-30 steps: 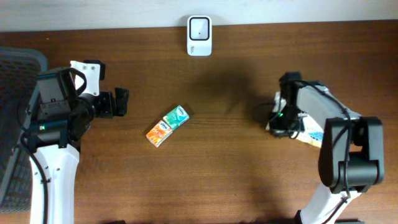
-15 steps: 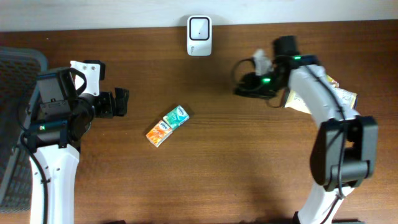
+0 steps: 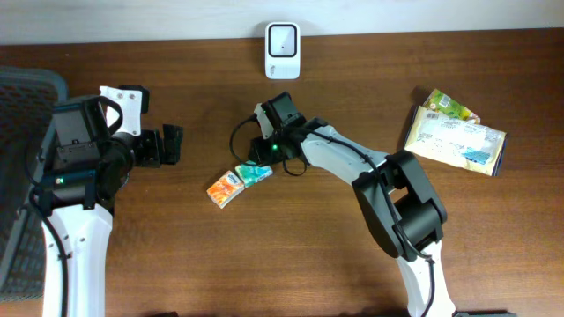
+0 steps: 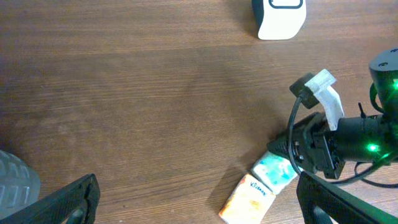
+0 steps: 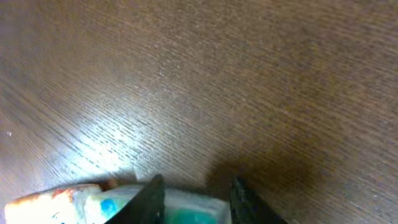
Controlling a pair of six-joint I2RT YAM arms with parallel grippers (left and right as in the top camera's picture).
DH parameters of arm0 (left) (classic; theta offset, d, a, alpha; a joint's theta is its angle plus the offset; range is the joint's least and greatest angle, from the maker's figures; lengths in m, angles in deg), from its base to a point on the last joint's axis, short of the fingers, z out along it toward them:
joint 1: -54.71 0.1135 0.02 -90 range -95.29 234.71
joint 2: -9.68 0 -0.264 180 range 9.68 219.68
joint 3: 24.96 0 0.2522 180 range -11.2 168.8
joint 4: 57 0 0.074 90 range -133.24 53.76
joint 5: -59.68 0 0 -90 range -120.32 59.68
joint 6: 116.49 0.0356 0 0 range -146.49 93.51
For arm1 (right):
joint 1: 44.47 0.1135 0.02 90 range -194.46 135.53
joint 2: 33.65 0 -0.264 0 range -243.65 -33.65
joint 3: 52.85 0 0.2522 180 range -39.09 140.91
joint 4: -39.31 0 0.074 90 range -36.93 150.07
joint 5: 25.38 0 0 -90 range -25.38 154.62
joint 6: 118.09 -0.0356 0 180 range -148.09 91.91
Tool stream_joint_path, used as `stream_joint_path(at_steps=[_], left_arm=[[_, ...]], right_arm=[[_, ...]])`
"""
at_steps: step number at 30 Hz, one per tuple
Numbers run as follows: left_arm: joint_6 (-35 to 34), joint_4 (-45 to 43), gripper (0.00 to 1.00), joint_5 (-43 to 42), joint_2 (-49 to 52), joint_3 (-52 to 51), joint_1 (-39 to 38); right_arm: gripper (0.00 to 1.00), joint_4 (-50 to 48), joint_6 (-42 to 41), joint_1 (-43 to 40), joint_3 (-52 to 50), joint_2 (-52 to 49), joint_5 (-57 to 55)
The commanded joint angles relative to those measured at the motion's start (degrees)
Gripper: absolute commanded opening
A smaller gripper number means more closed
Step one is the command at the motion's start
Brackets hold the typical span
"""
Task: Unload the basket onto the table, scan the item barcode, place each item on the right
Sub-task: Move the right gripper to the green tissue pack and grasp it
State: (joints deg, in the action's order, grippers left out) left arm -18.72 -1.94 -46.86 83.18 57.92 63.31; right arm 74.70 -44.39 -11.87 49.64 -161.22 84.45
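Overhead: right gripper is straddling the teal packet mid-tabletop, grip not discernible; an off-centre squeeze risks twisting it away. Left gripper is gaping wide.

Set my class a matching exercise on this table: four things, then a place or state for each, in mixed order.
1 scanner
2 teal packet
3 large pouch
4 left gripper

a open, holding nothing
b at the back edge of the table
c beside the orange packet
d on the table's right side

Pairs: 1-b, 2-c, 3-d, 4-a
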Motion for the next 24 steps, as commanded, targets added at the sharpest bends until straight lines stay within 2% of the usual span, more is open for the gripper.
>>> stream_joint_path(at_steps=[1, 3, 5, 7, 9, 13, 22, 24], left_arm=[[0.92, -0.07, 0.99, -0.63, -0.33, 0.35, 0.15], [0.92, -0.04, 0.99, -0.66, -0.33, 0.35, 0.15], [0.92, -0.04, 0.99, -0.66, -0.33, 0.35, 0.15], [0.92, -0.04, 0.99, -0.63, -0.33, 0.35, 0.15], [0.92, -0.04, 0.99, -0.66, -0.33, 0.35, 0.15], [0.92, -0.04, 0.99, -0.63, -0.33, 0.35, 0.15], [0.92, -0.04, 0.99, -0.63, -0.33, 0.35, 0.15], [0.92, -0.04, 0.99, -0.66, -0.33, 0.35, 0.15]], right_arm=[[0.18, 5.29, 0.22, -2.60, 1.95, 1.66, 0.50], [0.15, 16.41, 3.43, -6.21, 5.05, 3.82, 0.48], [0.16, 34.36, 16.63, -9.38, 9.62, 4.87, 0.28], [0.38, 40.61, 21.27, -10.25, 11.96, 4.87, -2.16], [0.55, 41.11, 31.87, -9.35, 17.14, 4.87, -1.01], [0.54, 38.86, 48.11, -4.13, 17.35, 2.34, 1.57], [0.50, 37.73, 48.39, -2.19, 17.35, -4.72, 0.85], [0.39, 37.27, 47.30, -2.12, 17.35, -4.92, 0.00]])
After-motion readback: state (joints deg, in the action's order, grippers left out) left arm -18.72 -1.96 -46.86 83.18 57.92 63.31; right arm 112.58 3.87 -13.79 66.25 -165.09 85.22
